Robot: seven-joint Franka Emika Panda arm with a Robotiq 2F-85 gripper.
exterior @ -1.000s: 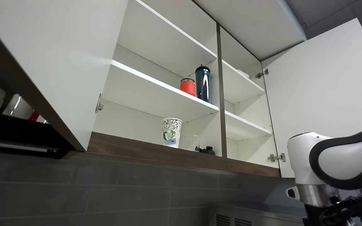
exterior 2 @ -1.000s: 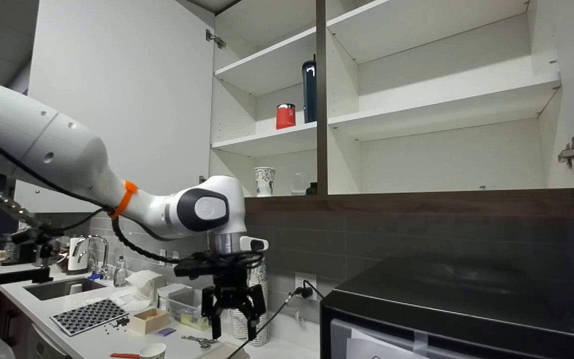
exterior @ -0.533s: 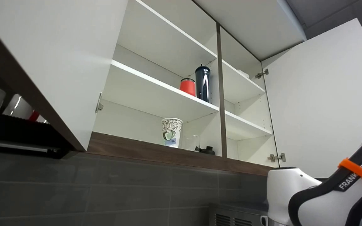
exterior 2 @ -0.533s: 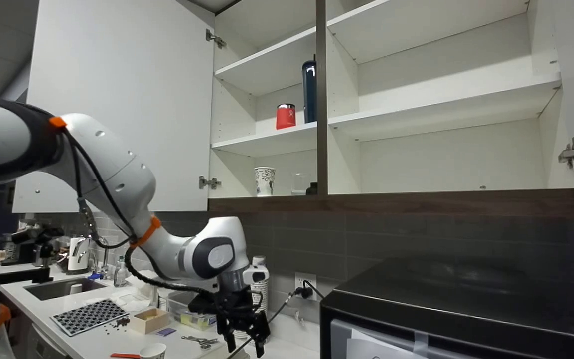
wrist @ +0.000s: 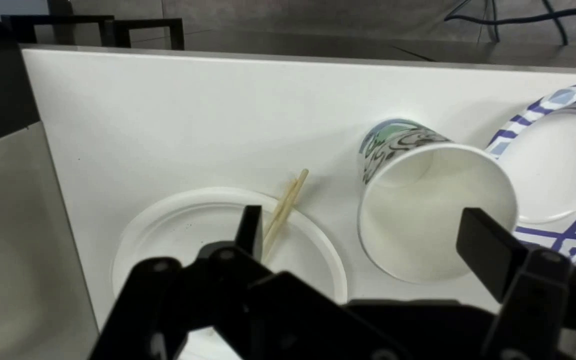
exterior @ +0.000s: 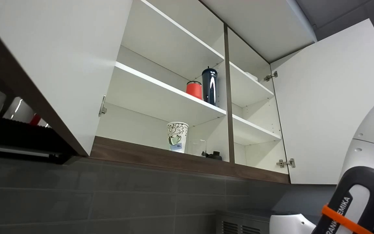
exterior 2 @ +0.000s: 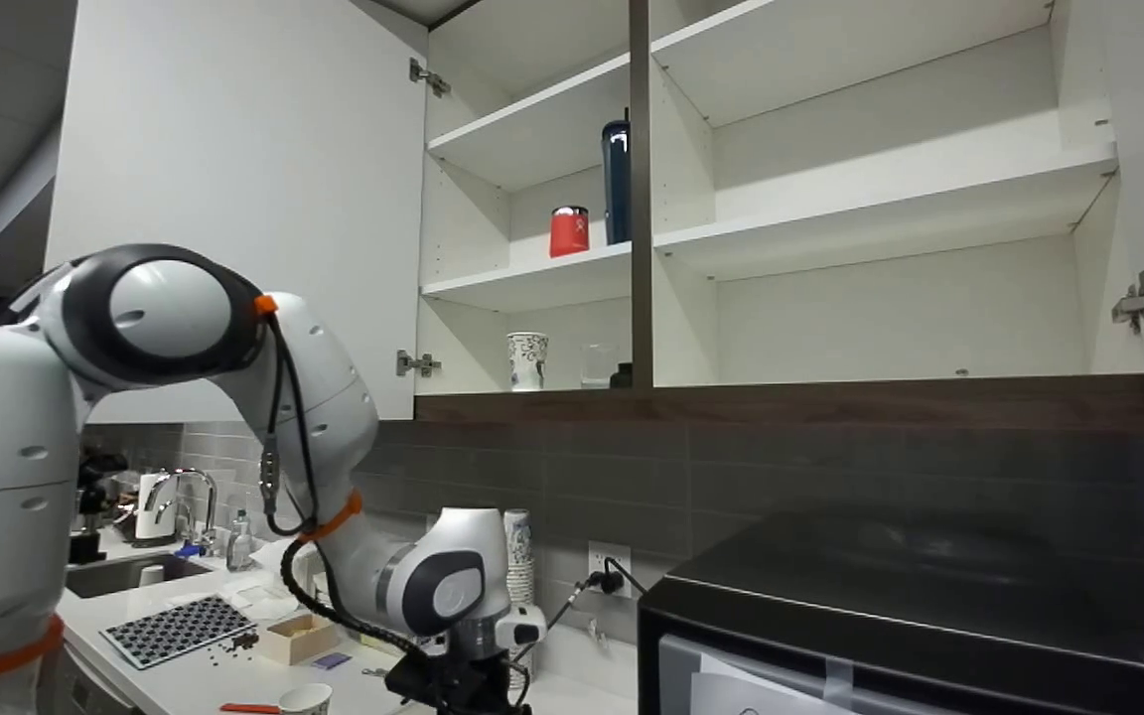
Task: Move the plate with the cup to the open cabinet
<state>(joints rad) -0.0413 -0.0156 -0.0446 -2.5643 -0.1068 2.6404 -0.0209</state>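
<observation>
The end effector (wrist: 368,232) is found with its fingers spread wide and nothing held. The cup (wrist: 433,220), judged to be the task's own, is seen on the desk (wrist: 208,115) between the fingers. The patterned plate (wrist: 533,115) is noted just beside it, cut off by the frame edge; whether the two touch cannot be told.

The step is judged to be alignment for a grasp. The cup's mouth is overlapped, in the wrist view, by the finger nearer the patterned plate. A shift towards that plate is advised, so that the cup wall is straddled and neither rim is struck. Gentle closing is recommended, as the cup appears to be paper.

The fingertips are shown at the wrist alone. The cabinet (exterior 2: 830,402) is shown standing open in both exterior views and is not visible at the wrist. In an exterior view, a cropped cup (exterior 2: 306,699) is recorded; whether it is the same one cannot be established.
</observation>
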